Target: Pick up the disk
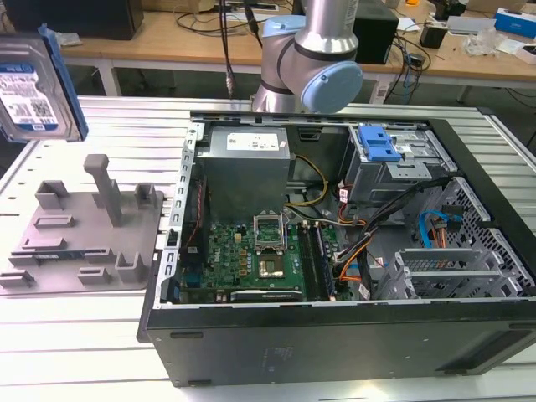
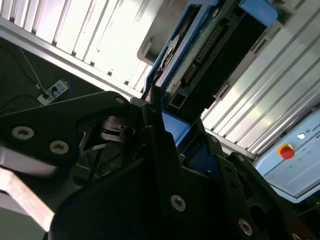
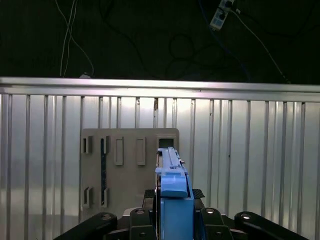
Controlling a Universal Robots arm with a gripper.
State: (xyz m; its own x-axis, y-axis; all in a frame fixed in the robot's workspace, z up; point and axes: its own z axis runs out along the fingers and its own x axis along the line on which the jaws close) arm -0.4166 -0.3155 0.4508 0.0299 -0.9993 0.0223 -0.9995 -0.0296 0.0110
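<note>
arm: I see my grey arm's joint with its blue cap [image 1: 331,86] at the back, standing upright | hand [image 3: 172,220]: black fingers closed on both flat sides of the disk [image 3: 173,187], seen in both wrist views | pose: hand held up in the air, gripping one end of the disk

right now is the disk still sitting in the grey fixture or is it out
Out. In the exterior view the disk hangs on edge in the air above the grey fixture; in the first wrist view the gripper is clamped on its blue rail.
</note>
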